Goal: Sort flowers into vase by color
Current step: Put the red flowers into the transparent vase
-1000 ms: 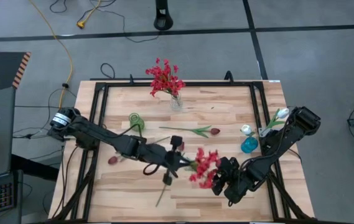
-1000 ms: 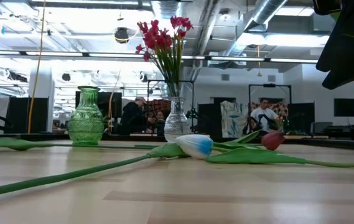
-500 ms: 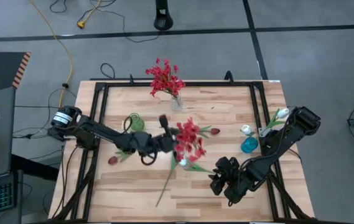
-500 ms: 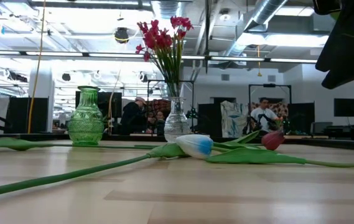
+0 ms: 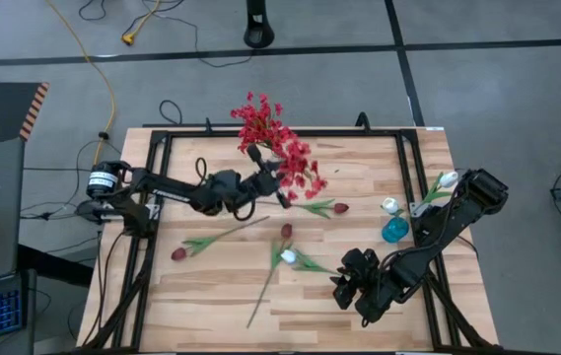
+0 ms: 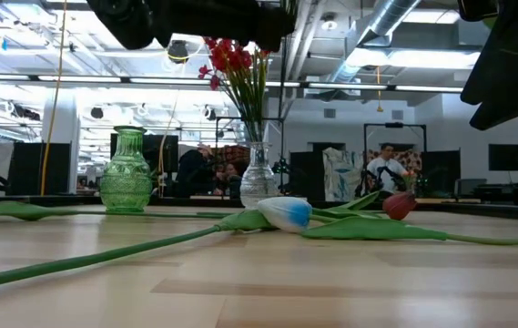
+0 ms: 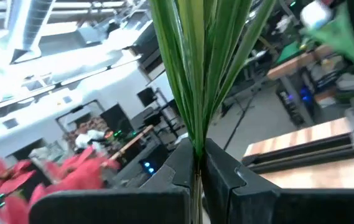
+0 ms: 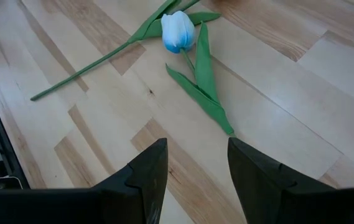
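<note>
A red spray (image 5: pixel 295 163) is held by its green stems in the left gripper (image 5: pixel 272 179), upper centre of the high view, just right of the clear glass vase (image 5: pixel 279 163) that already carries a red bunch (image 5: pixel 255 120). In the left wrist view the dark fingers (image 7: pixel 223 177) are seen pinched tight on the narrow, strap-like stems (image 7: pixel 195 74), w/ blurred red petals at lower left. Judged: the spray is being carried to the clear vase so red goes w/ red; the grip low on the stems would let the ends be dropped into the narrow neck.

Not yet sorted, lying flat on the pale wood table (image 5: pixel 359 163): a white tulip bud (image 5: pixel 288 256) at centre, smooth & egg-shaped w/ a bluish tint, long leaf beside it; a maroon bud (image 5: pixel 286 231) just above it; another maroon bud (image 5: pixel 341 208) to the right; a third (image 5: pixel 178 253) at left. A ribbed green glass vase (image 6: pixel 126 173) is seen left of the clear one in the low view; a teal vase (image 5: pixel 394 230) at right holds white buds (image 5: pixel 448 179).

The right gripper (image 5: pixel 343 288) is parked at lower right, fingers (image 8: pixel 145 177) partly apart, nothing held, pointed at the white tulip, prob. placed for the next pick. People are seen far back in the room.
</note>
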`<state>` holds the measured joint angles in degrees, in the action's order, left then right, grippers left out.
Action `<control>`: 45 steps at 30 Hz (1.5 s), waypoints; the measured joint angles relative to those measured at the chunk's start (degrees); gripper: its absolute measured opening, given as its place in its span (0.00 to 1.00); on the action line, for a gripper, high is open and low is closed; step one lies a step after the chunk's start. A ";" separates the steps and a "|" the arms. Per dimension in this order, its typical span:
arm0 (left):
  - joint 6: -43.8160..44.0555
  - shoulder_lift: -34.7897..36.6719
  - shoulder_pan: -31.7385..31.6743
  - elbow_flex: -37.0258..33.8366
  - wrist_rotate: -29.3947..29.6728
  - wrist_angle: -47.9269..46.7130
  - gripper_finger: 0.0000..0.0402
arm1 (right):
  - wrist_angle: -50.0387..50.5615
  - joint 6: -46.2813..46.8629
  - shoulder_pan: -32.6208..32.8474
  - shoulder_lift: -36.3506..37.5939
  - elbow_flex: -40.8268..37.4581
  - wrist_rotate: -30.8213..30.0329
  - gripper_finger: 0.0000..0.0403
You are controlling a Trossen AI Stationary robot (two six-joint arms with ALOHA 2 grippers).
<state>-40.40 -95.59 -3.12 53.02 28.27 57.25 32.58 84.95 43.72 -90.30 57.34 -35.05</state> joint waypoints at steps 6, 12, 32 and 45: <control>0.84 0.00 -3.36 0.01 -3.87 -0.48 0.00 | -0.02 -0.01 0.00 0.00 0.00 -0.02 0.49; 1.97 0.00 -4.65 0.01 -3.46 -2.80 0.00 | 0.04 -0.06 -0.01 0.00 0.00 -1.05 0.49; 5.37 0.00 -4.65 0.01 4.02 -8.07 0.00 | 0.02 0.02 0.00 0.00 -0.01 -1.07 0.49; 10.66 0.00 -5.05 0.01 3.88 -10.06 0.00 | 0.02 0.03 -0.01 0.00 -0.02 -1.07 0.49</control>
<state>-29.74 -95.59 -8.17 53.04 32.16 47.19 32.60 84.98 43.72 -90.30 57.32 -36.12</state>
